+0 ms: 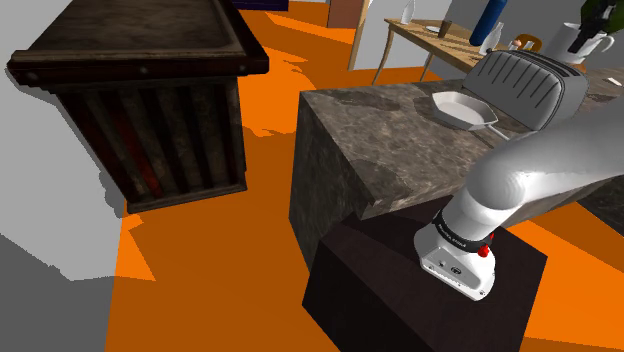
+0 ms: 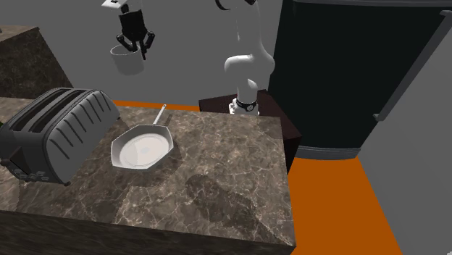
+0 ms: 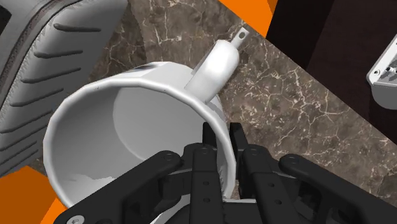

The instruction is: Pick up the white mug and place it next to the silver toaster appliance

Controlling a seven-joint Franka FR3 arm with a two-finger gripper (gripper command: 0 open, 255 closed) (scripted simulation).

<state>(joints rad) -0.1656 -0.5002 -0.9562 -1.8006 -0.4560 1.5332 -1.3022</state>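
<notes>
The jaws are clamped on the wall of the white mug [image 3: 121,121], one finger inside the rim and one outside. The gripper [image 2: 135,43] holds the mug clear of the marbled counter [image 2: 217,181], high above the grey toaster [image 2: 58,130] and the pale frying pan [image 2: 141,150].

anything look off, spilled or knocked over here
Nothing stands out. The white mug hangs upright in the air, its rim clasped by the gripper; the toaster and frying pan sit flat on the counter.
</notes>
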